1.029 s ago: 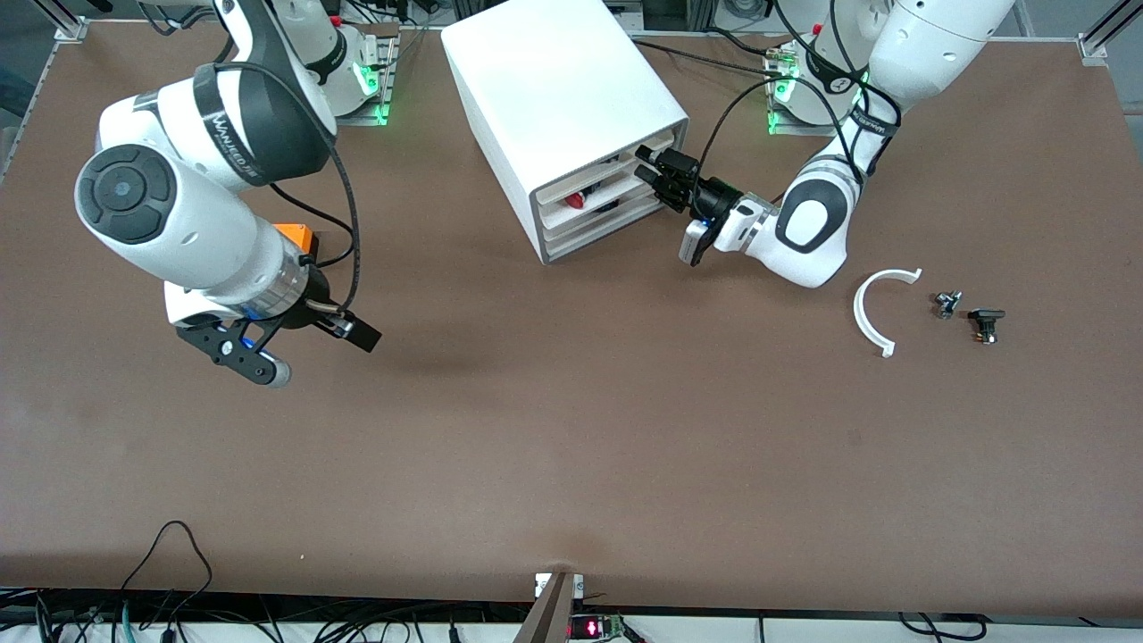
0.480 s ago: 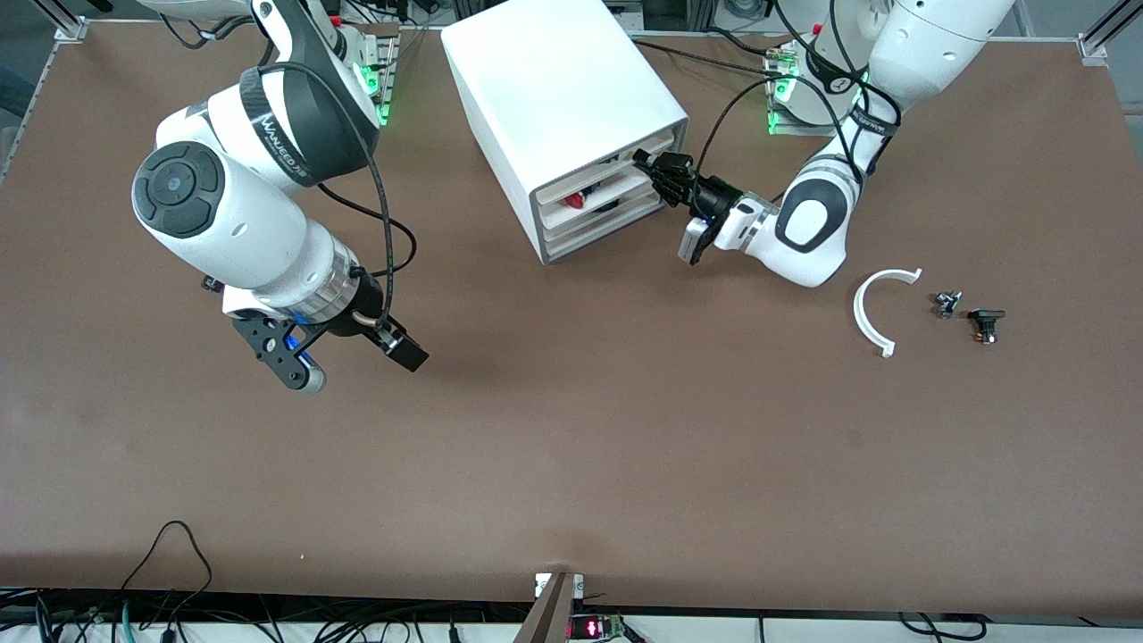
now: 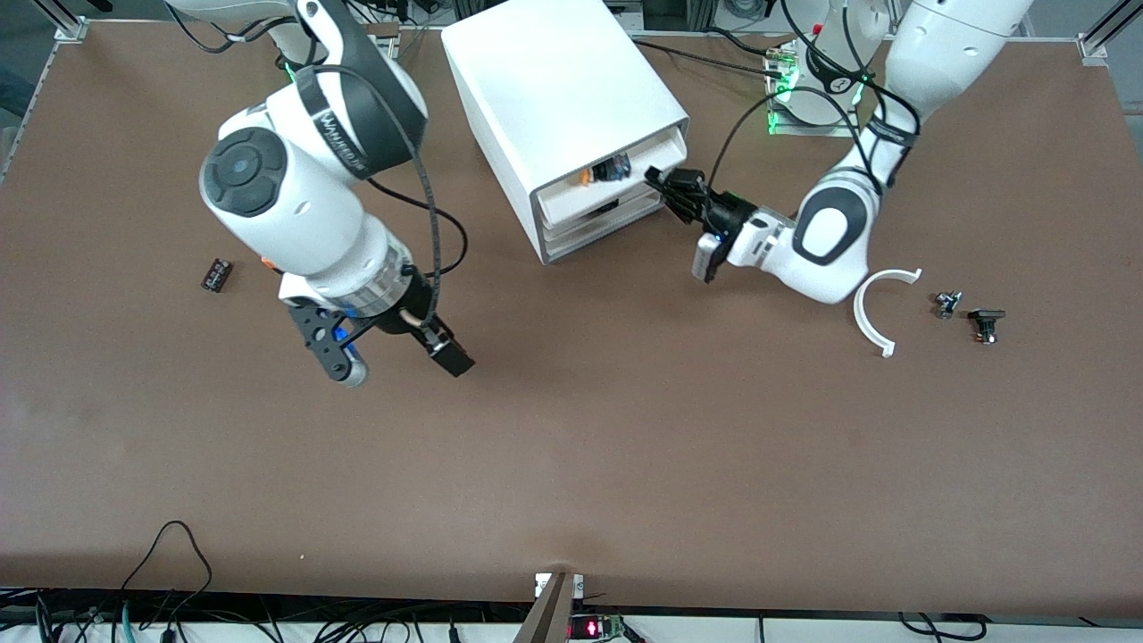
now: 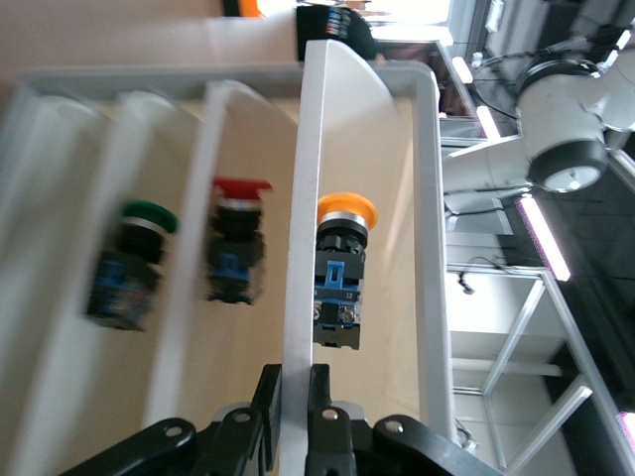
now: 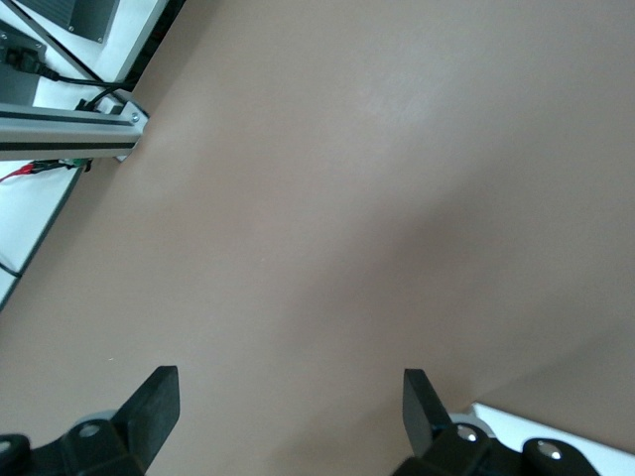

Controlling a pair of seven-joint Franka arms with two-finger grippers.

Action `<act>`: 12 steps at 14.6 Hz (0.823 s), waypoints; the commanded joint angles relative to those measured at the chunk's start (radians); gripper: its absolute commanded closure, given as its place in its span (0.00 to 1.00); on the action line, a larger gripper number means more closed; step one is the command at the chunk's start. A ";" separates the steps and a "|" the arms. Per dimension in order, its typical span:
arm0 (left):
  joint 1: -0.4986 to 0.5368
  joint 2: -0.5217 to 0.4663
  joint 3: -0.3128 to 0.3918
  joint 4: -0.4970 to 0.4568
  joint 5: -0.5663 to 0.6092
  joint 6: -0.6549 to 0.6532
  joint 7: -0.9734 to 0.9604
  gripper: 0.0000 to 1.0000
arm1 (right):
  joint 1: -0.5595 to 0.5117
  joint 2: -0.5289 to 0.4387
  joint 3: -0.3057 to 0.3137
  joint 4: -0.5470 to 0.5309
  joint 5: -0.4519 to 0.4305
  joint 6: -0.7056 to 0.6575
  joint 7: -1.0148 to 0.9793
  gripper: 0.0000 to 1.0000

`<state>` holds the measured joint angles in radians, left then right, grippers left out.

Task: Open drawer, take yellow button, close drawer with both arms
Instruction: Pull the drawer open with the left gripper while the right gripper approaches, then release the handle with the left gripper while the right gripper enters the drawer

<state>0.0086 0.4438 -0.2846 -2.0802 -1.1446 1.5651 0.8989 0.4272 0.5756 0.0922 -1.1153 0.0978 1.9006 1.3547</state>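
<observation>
The white cabinet [image 3: 554, 80] stands toward the robots' bases. Its top drawer [image 3: 591, 200] is pulled partly out. My left gripper [image 3: 662, 182] is shut on the thin white front wall [image 4: 314, 178] of that drawer, at the corner toward the left arm's end; in the left wrist view the left gripper [image 4: 295, 385] pinches that wall. Inside the drawer lies the button [image 4: 344, 260], with an orange cap on a black-and-blue body; the button [image 3: 582, 178] shows as an orange spot from the front. My right gripper [image 3: 402, 367] hangs open over bare table, and the right gripper [image 5: 288, 397] holds nothing.
Red-capped [image 4: 239, 238] and green-capped [image 4: 136, 263] pieces sit in the lower drawers. A small black piece [image 3: 216, 274] lies toward the right arm's end. A white arc [image 3: 878, 308], a small metal part [image 3: 946, 304] and a black part [image 3: 985, 323] lie toward the left arm's end.
The left gripper closed on the top drawer's front and drew the drawer out, baring the button. The right arm swung over the table toward the cabinet, staying open.
</observation>
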 commanded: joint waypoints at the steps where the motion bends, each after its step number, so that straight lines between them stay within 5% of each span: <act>1: 0.059 0.097 0.005 0.165 0.106 -0.011 -0.090 1.00 | 0.039 0.033 -0.003 0.052 0.010 0.020 0.085 0.00; 5: 0.074 0.142 0.005 0.221 0.114 -0.011 -0.094 1.00 | 0.117 0.052 -0.005 0.052 0.010 0.103 0.230 0.00; 6: 0.076 0.142 0.005 0.221 0.115 -0.013 -0.094 0.88 | 0.137 0.059 -0.005 0.052 0.010 0.121 0.262 0.00; 7: 0.079 0.139 0.005 0.221 0.118 -0.013 -0.089 0.01 | 0.159 0.066 -0.005 0.052 0.008 0.133 0.292 0.00; 12: 0.088 0.110 0.005 0.300 0.160 -0.075 -0.267 0.00 | 0.269 0.078 -0.005 0.052 0.007 0.134 0.451 0.00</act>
<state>0.0937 0.5665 -0.2770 -1.8511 -1.0356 1.5413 0.7653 0.6495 0.6287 0.0950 -1.1060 0.0981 2.0411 1.7411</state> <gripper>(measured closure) 0.454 0.000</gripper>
